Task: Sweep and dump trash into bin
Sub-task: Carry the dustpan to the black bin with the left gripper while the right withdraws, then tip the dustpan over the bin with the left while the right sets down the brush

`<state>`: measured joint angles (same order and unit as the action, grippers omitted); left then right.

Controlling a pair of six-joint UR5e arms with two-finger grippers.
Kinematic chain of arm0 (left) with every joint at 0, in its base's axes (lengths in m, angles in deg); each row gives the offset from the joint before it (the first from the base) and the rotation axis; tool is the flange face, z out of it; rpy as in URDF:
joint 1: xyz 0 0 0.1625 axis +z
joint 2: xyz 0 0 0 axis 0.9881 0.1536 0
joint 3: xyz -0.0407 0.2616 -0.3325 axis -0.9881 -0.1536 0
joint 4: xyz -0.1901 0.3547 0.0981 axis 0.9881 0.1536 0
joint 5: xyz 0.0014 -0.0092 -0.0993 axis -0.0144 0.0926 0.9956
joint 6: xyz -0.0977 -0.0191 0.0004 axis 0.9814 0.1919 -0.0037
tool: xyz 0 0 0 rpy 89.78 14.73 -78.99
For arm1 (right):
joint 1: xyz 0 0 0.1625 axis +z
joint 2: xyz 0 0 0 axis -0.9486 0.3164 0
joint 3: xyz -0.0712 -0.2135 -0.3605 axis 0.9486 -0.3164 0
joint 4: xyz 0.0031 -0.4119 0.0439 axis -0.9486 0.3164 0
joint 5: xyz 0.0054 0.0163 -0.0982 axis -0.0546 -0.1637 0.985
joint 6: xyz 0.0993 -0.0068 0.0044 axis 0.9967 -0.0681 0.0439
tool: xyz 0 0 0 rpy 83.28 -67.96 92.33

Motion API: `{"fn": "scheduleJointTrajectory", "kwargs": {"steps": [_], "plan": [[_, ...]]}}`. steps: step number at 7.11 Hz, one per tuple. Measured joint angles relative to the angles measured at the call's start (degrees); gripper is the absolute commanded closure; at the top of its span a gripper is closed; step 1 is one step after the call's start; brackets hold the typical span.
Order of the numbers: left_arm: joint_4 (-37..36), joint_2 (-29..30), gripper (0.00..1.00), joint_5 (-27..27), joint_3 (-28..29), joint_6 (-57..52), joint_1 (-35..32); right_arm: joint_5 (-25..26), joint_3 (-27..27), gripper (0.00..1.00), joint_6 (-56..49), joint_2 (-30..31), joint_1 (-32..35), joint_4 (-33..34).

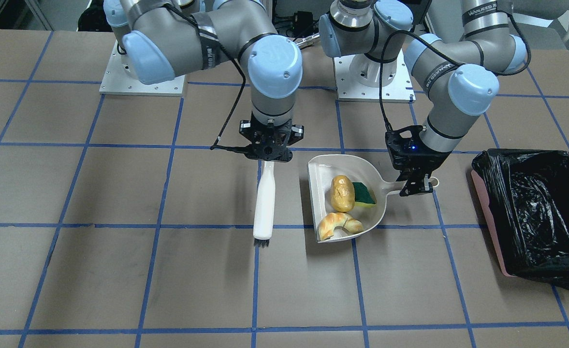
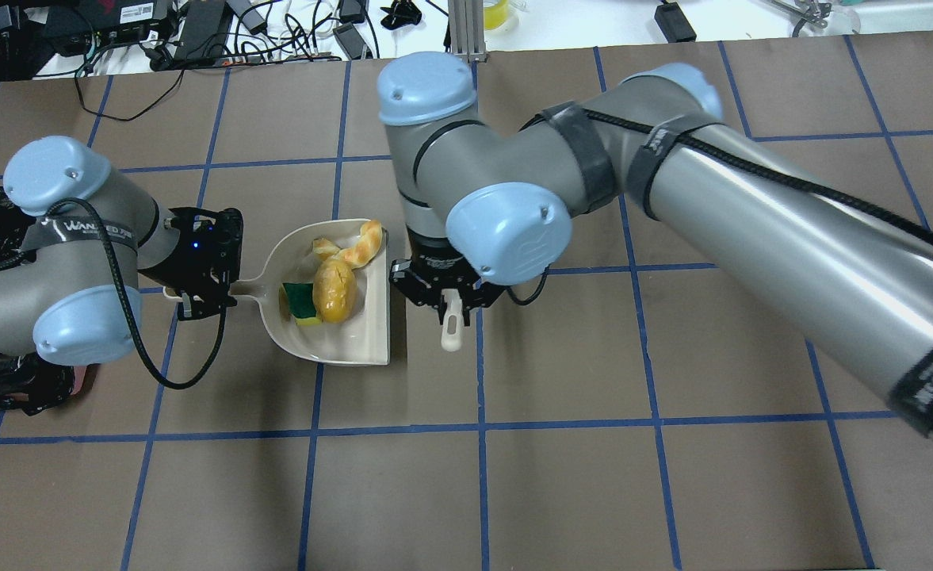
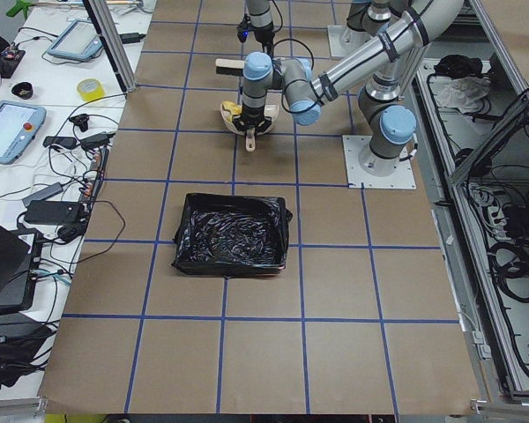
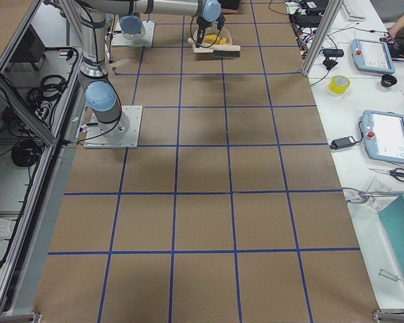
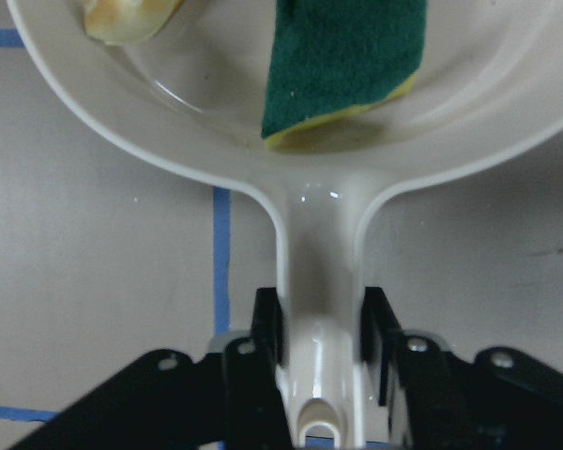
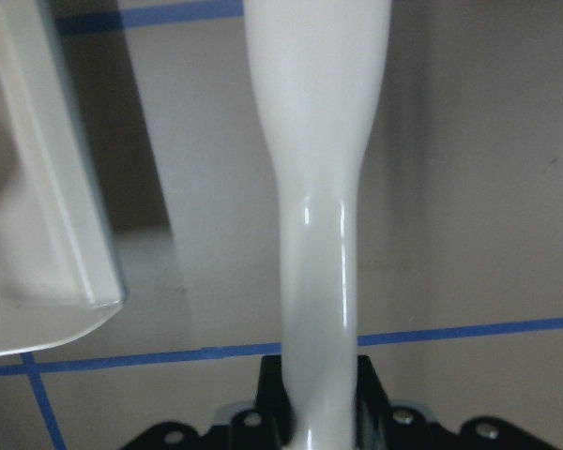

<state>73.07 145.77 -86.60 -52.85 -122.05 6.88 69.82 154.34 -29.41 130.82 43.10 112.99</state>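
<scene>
The right gripper [image 1: 268,155] points down and is clamped on the top end of the white brush [image 1: 264,198]. The brush's handle runs away from the gripper's fingers [image 6: 274,398] toward the operators' side, with the bristles at the far tip. The brush lies just beside the straight open lip of the cream dustpan [image 1: 319,170] and does not touch it. The pan is held up off the table with all the trash inside. The potato-like lump [image 1: 342,193] is in the middle, and the sponge wedge [image 1: 364,194] touches it on the handle side. The croissant-like piece [image 1: 340,224] is at the end of the lip nearest the operators. The pan's long axis runs from that lip through its narrow handle [image 5: 317,281] into the left gripper [image 1: 417,187], whose fingers [image 5: 266,328] are closed on the handle from both sides. The bin [image 1: 535,212] lies well apart from this gripper, on the side away from the pan. It sits roughly where the handle's line would continue, a little toward the operators. The left arm is plainly the nearer one, but the lip faces away from the bin. I judge that the carry must lead handle-first and end with the pan turned or tipped so the lip comes over the black lining.
</scene>
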Motion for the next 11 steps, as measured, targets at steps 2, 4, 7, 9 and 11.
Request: {"fn": "scheduleJointTrajectory", "kwargs": {"steps": [2, 4, 7, 9, 11], "plan": [[15.5, 0.8, 1.00, 4.7, 11.8, -4.7, 6.4, 2.1, 0.5, 1.00, -10.9, 3.0, -10.3, -0.6], [27.1, 1.9, 1.00, 6.0, 21.2, -13.7, 13.4, 3.7, 0.5, 1.00, -24.0, 3.8, -21.5, -0.8], [31.9, 2.2, 1.00, 2.6, 25.5, -30.9, 29.7, 6.6, 0.6, 1.00, -36.0, 1.7, -31.8, 2.8], [31.7, 3.7, 1.00, -1.3, 29.2, -38.3, 38.7, 8.1, 0.6, 1.00, -38.7, -2.6, -34.0, 7.4], [29.2, 6.0, 1.00, -6.1, 32.7, -39.2, 41.6, 8.2, 2.1, 1.00, -42.2, -4.6, -38.2, 8.3]]}}
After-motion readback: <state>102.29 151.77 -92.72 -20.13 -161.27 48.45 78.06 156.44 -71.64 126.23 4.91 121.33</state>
